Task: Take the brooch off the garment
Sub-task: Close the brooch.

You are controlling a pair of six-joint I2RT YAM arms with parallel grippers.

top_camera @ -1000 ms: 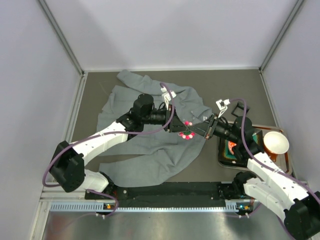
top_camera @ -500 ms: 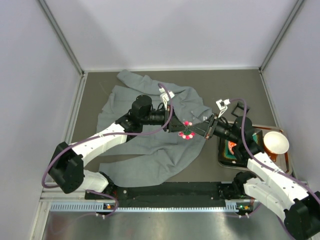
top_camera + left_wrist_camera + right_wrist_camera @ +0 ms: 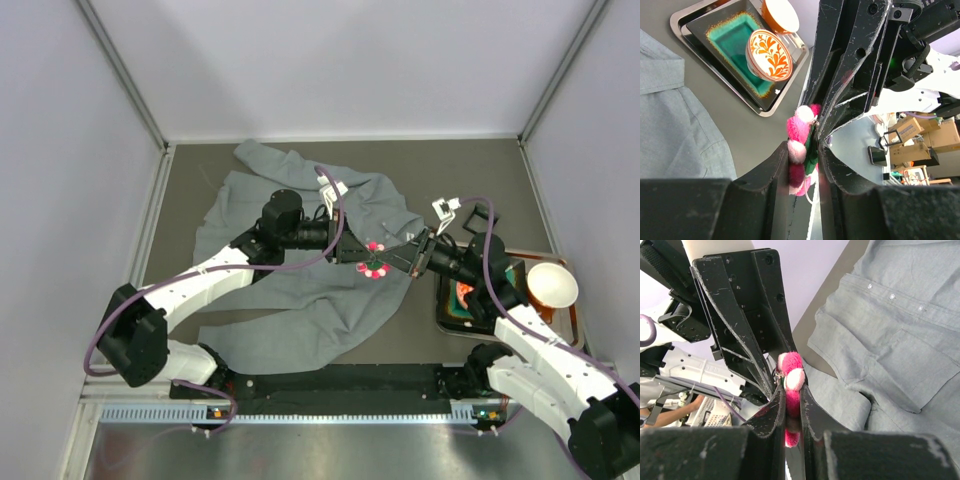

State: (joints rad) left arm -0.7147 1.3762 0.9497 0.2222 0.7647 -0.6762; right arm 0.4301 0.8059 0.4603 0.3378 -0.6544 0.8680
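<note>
Both claws — left gripper and right gripper — clamp the brooch above the garment | you risk bending it if they pull apart

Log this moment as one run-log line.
left gripper: shut on brooch | right gripper: shut on same brooch | brooch: pinched between both, above garment | fabric on brooch: none visible

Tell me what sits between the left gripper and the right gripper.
The pink flower-shaped brooch; both wrist views show it clamped by the left gripper and the right gripper at once.
</note>
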